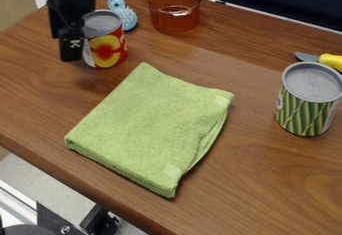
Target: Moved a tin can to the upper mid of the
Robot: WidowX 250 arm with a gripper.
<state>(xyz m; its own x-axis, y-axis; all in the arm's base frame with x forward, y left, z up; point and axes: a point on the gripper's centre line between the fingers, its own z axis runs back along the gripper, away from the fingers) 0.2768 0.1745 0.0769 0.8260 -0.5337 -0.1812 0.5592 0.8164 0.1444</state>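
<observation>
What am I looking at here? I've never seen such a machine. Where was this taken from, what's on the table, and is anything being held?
The black machine part at the upper left is a robot's gripper, its "hand", on the end of an arm. This one picture comes from a fixed camera looking down at a slant.

The gripper is right at a red and yellow can, but whether it holds it, I cannot tell. Behind are a light blue object and a see-through amber pot. A folded green cloth lies mid-table, with a green patterned can and a yellow-handled tool at the right.
</observation>
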